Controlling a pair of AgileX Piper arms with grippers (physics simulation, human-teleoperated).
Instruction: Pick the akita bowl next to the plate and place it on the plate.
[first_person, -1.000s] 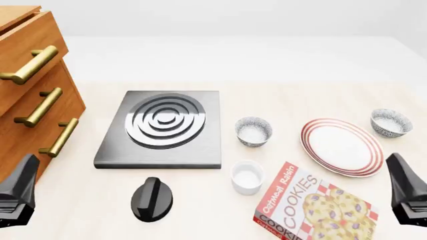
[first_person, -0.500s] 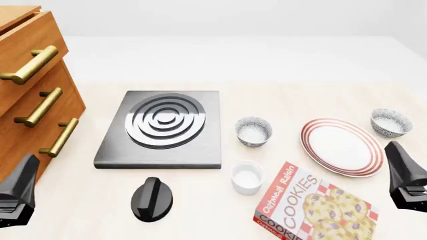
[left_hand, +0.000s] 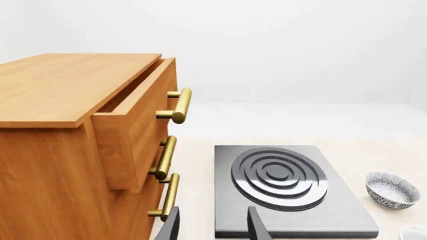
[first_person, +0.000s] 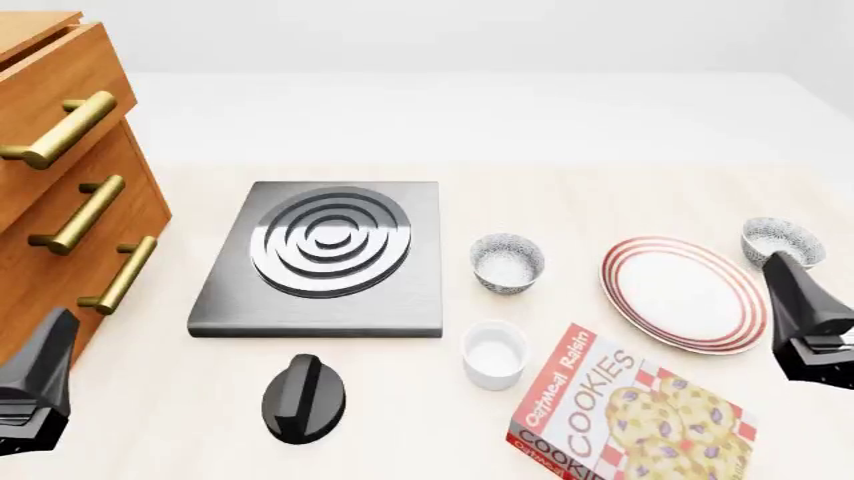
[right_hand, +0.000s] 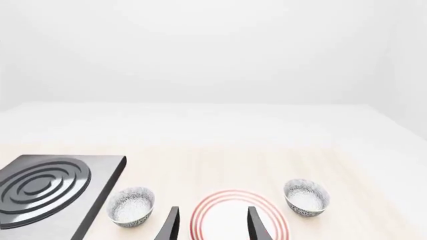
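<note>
The right pincer (right_hand: 210, 225) is hanging with jaws apart; the akita bowl (right_hand: 306, 197) is sitting just ahead beside the plate (right_hand: 235, 216). It looks light, stiff, glazed-slippery; pinching its rim seems best.

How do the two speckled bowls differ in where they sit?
The right bowl sits close beside the plate, near the right claw; the left bowl stands further from the plate, between it and the stove plate, just beyond the white ramekin. Both are upright, empty, untouched, and look alike.
</note>
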